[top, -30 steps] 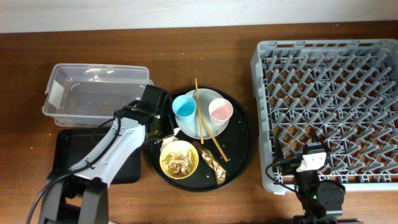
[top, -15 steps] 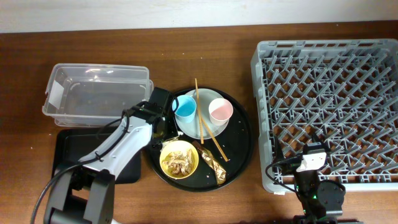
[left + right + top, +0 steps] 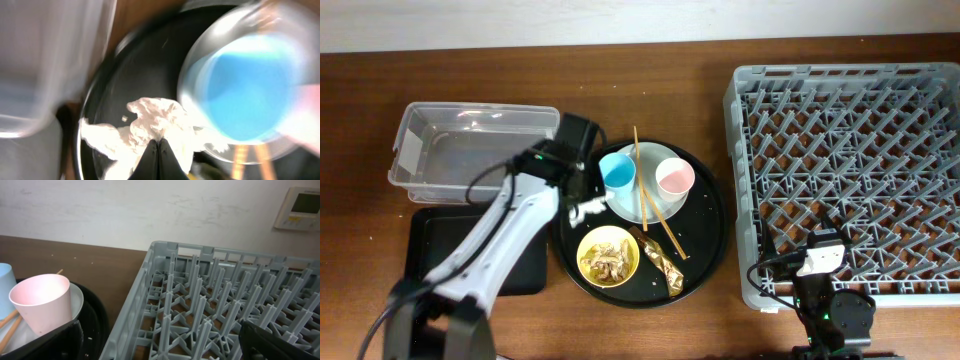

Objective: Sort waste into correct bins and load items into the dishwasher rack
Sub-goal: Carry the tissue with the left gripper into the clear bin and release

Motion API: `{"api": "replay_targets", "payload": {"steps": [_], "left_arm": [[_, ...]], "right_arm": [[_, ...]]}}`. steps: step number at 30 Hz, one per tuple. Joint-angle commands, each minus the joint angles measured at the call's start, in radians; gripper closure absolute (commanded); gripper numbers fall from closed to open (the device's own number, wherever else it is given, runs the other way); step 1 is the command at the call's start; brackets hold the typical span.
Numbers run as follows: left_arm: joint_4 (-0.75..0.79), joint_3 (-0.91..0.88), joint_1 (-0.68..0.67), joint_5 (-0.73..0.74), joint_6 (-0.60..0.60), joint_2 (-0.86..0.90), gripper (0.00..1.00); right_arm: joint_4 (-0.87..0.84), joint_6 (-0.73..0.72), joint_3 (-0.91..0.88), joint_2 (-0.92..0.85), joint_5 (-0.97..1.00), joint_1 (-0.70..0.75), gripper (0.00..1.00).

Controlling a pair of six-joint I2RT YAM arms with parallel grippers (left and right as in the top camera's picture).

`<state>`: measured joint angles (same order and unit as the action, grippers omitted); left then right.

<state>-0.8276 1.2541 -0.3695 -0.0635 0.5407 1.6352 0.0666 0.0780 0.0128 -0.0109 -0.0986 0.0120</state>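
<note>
My left gripper (image 3: 578,203) is shut on the crumpled white tissue (image 3: 588,208) over the left side of the round black tray (image 3: 708,225). In the left wrist view the closed fingers (image 3: 159,150) pinch the tissue (image 3: 150,122), with the light blue cup (image 3: 250,90) to the right. The blue cup (image 3: 616,172) and pink cup (image 3: 674,177) stand on the pale plate (image 3: 642,208) with the chopsticks (image 3: 656,222). The yellow bowl (image 3: 608,256) holds food scraps beside the foil wrapper (image 3: 661,263). My right gripper (image 3: 160,347) is open and empty at the rack's (image 3: 850,150) front edge.
The clear tub (image 3: 470,150) stands at the back left, and it also shows in the left wrist view (image 3: 50,55). The shallow black tray (image 3: 428,245) lies in front of it. The pink cup (image 3: 42,302) shows left of the rack (image 3: 210,300) in the right wrist view.
My left gripper has moved from beside the yellow bowl toward the back, nearer the clear tub, with the tissue in it. The right arm has not moved.
</note>
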Motion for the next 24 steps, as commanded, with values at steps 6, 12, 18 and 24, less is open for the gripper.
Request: {"api": "replay_targets", "payload": {"steps": [6, 12, 18, 24], "left_arm": [[-0.026, 0.127, 0.085, -0.272, -0.068, -0.151, 0.99], [0.001, 0.125, 0.229, -0.296, -0.063, -0.090, 0.99], [0.069, 0.125, 0.298, -0.311, -0.064, 0.037, 0.99], [0.092, 0.125, 0.332, -0.311, -0.064, 0.079, 0.37]], "right_arm": [[0.001, -0.008, -0.007, 0.007, 0.005, -0.005, 0.02], [0.002, -0.008, -0.007, 0.007, 0.005, -0.005, 0.02], [0.001, -0.008, -0.007, 0.007, 0.005, -0.005, 0.02], [0.001, -0.008, -0.007, 0.007, 0.005, -0.005, 0.02]]}}
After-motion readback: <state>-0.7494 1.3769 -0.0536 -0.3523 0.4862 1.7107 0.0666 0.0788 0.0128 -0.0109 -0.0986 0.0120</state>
